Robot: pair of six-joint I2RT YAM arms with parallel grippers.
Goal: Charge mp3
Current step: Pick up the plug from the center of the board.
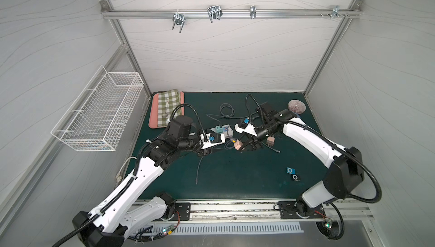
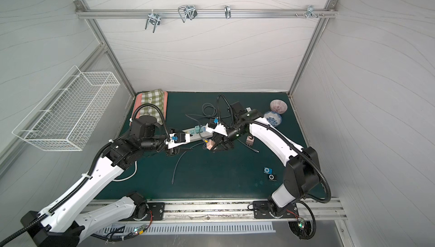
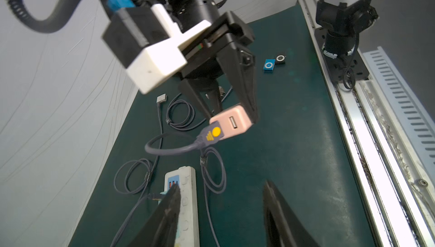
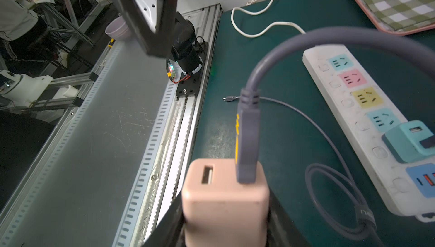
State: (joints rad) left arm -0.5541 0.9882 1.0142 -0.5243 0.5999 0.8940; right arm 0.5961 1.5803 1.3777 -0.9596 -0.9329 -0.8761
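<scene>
Green mat (image 1: pixel 235 182): we note right gripper (image 3: pixel 231 114) clenched on pink charger (image 4: pixel 226 201); power strip (image 4: pixel 350 114) lies just off its tips, toward left gripper (image 3: pixel 221 184), spread empty.

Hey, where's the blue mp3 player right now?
In both top views the blue mp3 player lies on the green mat on the robot's right, toward the front edge, right beside the black mp3 player.
</scene>
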